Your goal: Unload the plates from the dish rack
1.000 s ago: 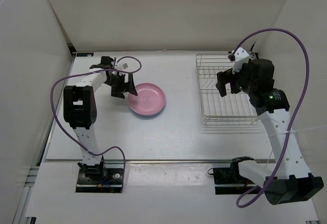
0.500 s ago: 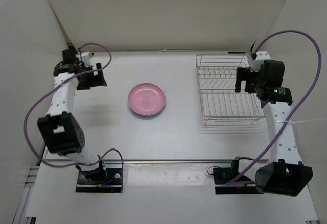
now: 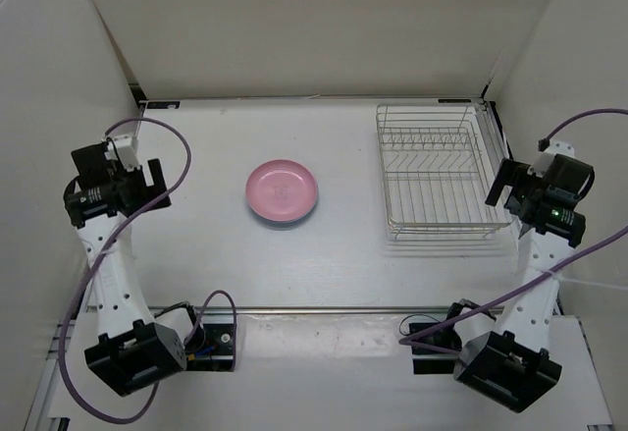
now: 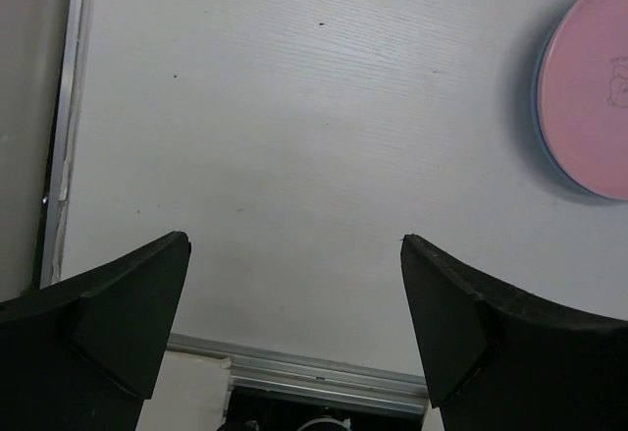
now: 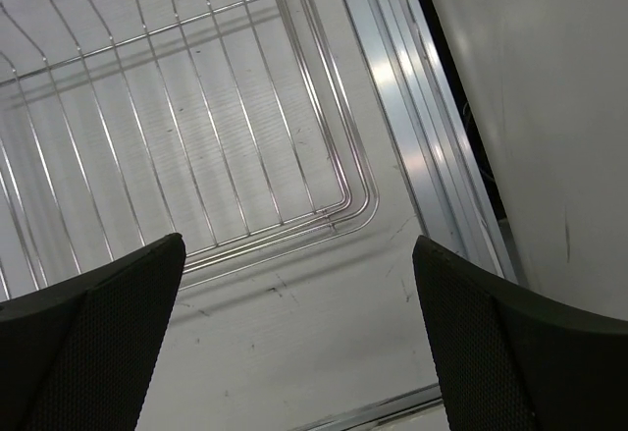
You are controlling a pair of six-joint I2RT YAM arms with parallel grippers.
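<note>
Pale walls (image 3: 314,28) box in a white worktop (image 3: 196,254), and from my seat the whole job shows from above. The dish rack (image 3: 432,181) sits at the far right of the worktop, and I see only bare wire bars in it, with no plate between them. The pink plate (image 3: 282,190) lies flat near the middle of the worktop, well apart from the rack. A thin light-blue rim shows beneath its edge, so I take the blue plate (image 4: 539,97) to be stacked directly under it.

The left fingers (image 4: 118,313) are spread wide with nothing between them. They hang over bare worktop by the left edge, with the stacked plates off to one side. The right fingers (image 5: 98,323) are just as wide apart and empty, looking down on the near right corner of the rack and the metal strip beside it.

I judge the unloading itself done: both plates are out and neither arm carries anything. The step in hand looks like parking the arms. The next move calls for little more than settling both arms at rest, keeping the right one clear of the rack's raised side.
</note>
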